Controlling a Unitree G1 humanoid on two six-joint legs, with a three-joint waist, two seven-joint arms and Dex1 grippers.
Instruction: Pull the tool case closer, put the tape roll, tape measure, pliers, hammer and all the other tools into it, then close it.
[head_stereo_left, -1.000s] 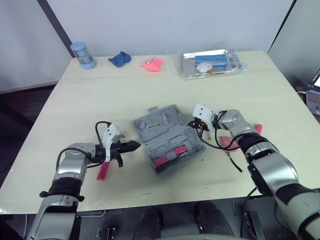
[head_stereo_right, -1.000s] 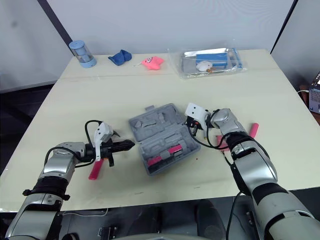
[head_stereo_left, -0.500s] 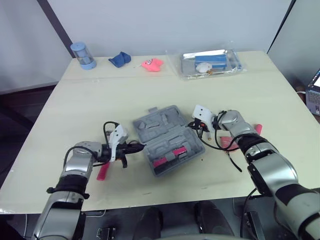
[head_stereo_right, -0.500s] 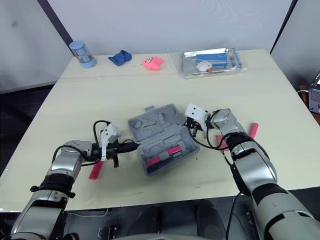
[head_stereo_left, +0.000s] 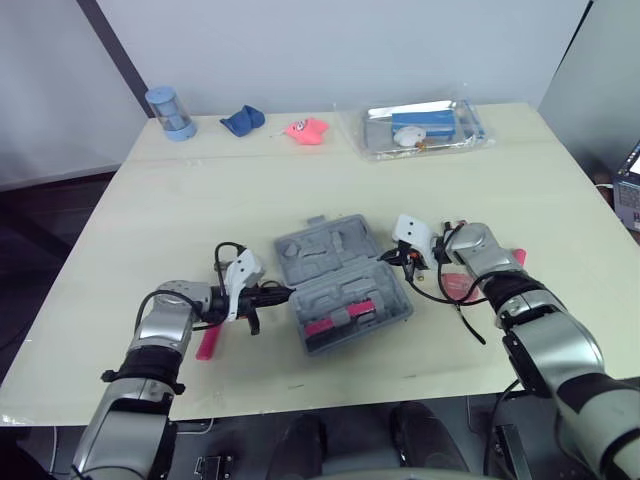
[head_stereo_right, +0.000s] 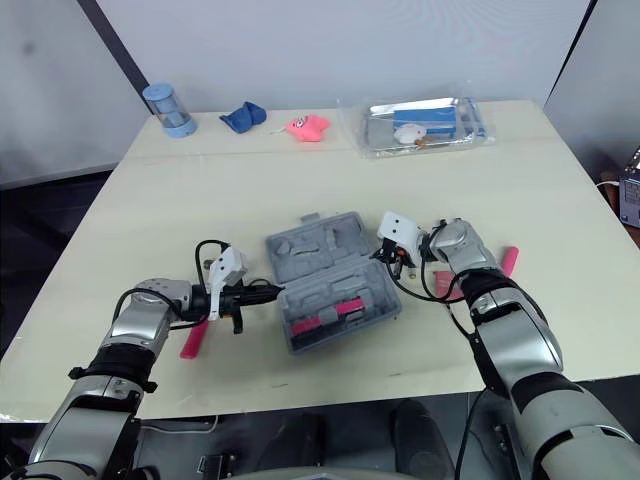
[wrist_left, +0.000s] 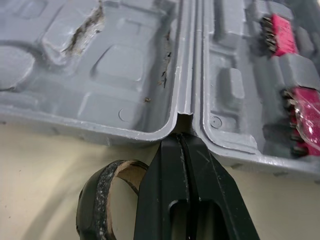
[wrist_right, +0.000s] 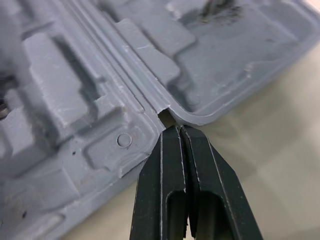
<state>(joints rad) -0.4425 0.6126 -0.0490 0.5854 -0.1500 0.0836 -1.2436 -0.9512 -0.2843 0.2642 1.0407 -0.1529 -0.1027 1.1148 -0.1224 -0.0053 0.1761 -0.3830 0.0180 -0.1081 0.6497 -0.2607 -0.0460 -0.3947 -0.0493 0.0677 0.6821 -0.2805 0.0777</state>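
Note:
The grey tool case (head_stereo_left: 340, 285) lies open and flat in the middle of the table, with pink-handled tools (head_stereo_left: 345, 313) in its near half. My left gripper (head_stereo_left: 284, 293) is shut, its tip pressed into the hinge notch at the case's left end (wrist_left: 181, 137). Just beside its fingers lies a dark tape roll (wrist_left: 102, 200). My right gripper (head_stereo_left: 384, 257) is shut too, with its tip at the hinge notch on the case's right end (wrist_right: 175, 129). One pink-handled tool (head_stereo_left: 207, 343) lies by my left forearm, and other pink tools (head_stereo_left: 460, 285) lie under my right forearm.
Along the table's far edge stand a blue jar (head_stereo_left: 167, 110), a blue cloth (head_stereo_left: 241, 120), a pink object (head_stereo_left: 307, 129) and a clear plastic bag (head_stereo_left: 420, 125) with items inside. The table's front edge is close in front of the case.
My left gripper has slid right until its tip met the case's left end. The case has shifted slightly toward me and to the right, and the right gripper has stayed at its notch.

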